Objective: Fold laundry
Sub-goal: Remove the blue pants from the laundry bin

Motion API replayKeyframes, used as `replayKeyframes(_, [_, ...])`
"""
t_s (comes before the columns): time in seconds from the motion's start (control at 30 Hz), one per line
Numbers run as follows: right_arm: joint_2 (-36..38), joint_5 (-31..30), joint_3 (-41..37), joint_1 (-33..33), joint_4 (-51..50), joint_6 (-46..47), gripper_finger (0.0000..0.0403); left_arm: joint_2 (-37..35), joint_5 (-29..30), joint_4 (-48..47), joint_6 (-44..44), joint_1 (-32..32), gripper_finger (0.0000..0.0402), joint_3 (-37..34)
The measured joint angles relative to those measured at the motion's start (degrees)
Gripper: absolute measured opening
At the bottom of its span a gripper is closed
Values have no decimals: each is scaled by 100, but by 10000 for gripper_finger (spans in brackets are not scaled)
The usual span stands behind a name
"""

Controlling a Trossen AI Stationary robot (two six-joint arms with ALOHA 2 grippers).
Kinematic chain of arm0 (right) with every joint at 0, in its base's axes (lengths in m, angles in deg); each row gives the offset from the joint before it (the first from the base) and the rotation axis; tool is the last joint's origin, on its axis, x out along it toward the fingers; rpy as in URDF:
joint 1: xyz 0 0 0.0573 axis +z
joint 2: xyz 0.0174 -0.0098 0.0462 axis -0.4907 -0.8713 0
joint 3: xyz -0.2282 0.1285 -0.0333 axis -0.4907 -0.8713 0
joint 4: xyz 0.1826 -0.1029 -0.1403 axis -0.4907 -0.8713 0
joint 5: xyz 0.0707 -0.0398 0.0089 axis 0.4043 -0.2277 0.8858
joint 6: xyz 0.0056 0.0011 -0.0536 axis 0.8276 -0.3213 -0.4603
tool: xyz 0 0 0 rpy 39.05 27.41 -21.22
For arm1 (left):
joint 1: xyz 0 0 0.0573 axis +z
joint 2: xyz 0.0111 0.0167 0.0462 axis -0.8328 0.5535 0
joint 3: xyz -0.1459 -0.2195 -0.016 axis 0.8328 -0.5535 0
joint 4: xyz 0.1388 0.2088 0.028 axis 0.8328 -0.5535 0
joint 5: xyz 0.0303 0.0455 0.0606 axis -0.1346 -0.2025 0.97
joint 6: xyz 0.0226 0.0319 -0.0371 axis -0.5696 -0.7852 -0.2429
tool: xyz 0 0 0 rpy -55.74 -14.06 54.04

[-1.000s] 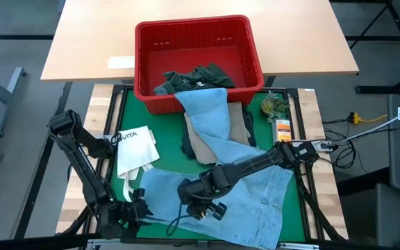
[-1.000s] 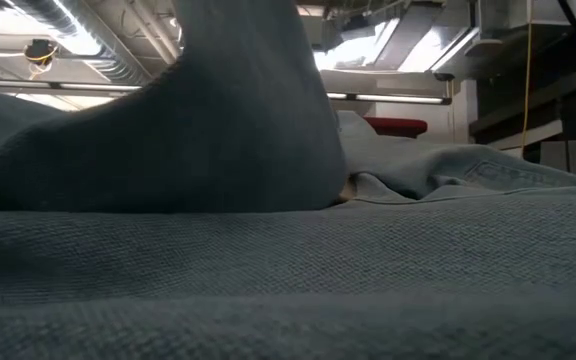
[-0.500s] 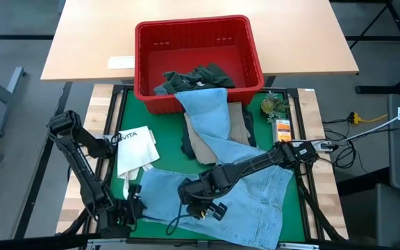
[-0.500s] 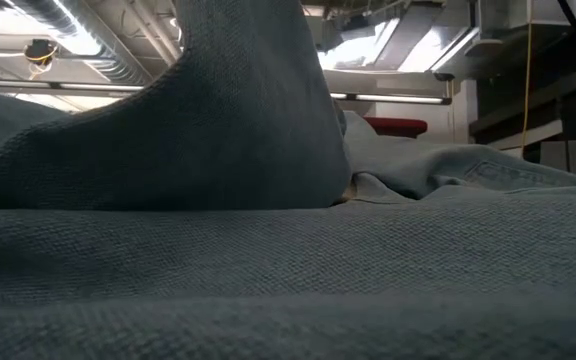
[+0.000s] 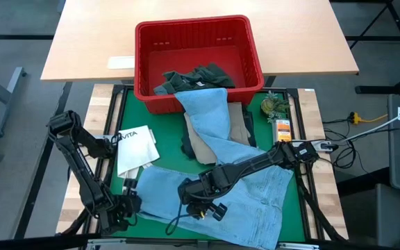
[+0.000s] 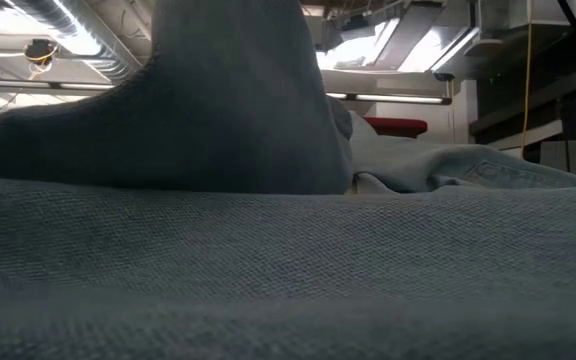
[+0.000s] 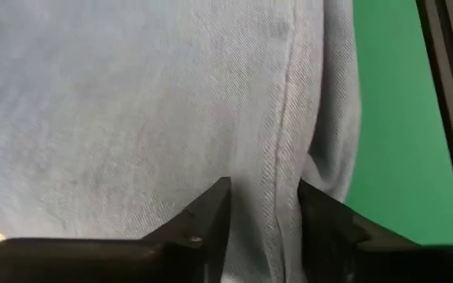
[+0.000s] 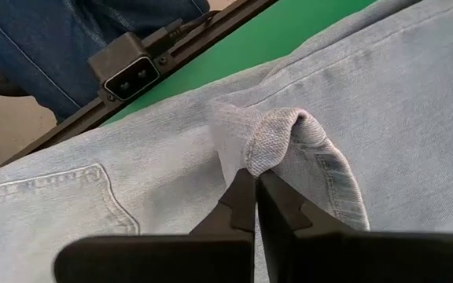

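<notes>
Light blue jeans [image 5: 255, 198] lie spread over the green mat [image 5: 297, 208], and one leg [image 5: 207, 111] reaches up over the red basket's front rim. My right gripper [image 5: 198, 201] is shut on a raised fold of them near the table's near edge. Over the jeans' left edge my left gripper [image 5: 130, 203] points down, open, with a seam [image 7: 278, 157] between its fingertips. A beige piece [image 5: 201, 147] lies under the jeans. A dark green-grey piece [image 5: 198, 76] sits in the basket. My left gripper [image 7: 266, 200] has its two fingertips on either side of the jeans' seam close to their edge, coming from above; I cannot tell whether they touch the cloth. My right gripper [image 8: 256, 185] pinches a bunched, hemmed edge of the jeans [image 8: 274, 145] between its two fingers. The fingers slant down from above. The cloth stands up in a peak [image 6: 238, 90] at the fingers while the rest lies on the mat.
The red basket [image 5: 193, 25] stands at the far edge of the mat. A white tote bag [image 5: 136, 149] lies at the left. A small plant [image 5: 275, 105] and an orange packet [image 5: 282, 129] sit at the right, and the black table frame [image 8: 171, 47] runs along the mat's edge.
My left gripper has tipped further downward and shifted a little toward the table's left edge, over the jeans' left border. In the low view the near cloth now fills more of the foreground. My right gripper has kept its hold on the raised fold.
</notes>
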Motion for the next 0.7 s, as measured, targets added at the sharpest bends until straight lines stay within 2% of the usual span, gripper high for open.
replayKeyframes(0.2, [177, 196, 1, 15, -213, 123, 1, -2, -286, -89, 361, -135, 44, 0])
replayKeyframes(0.3, [201, 593, 17, 21, -324, 306, 1, -2, -571, -131, 607, -209, 10, 0])
replayKeyframes(0.5, [186, 1381, -143, 46, -413, 887, 20, -2, -844, -129, 1044, -226, 27, 0])
replayKeyframes(0.7, [186, 1446, -146, 44, -430, 1321, 41, -2, -876, -127, 1050, -233, 33, 0])
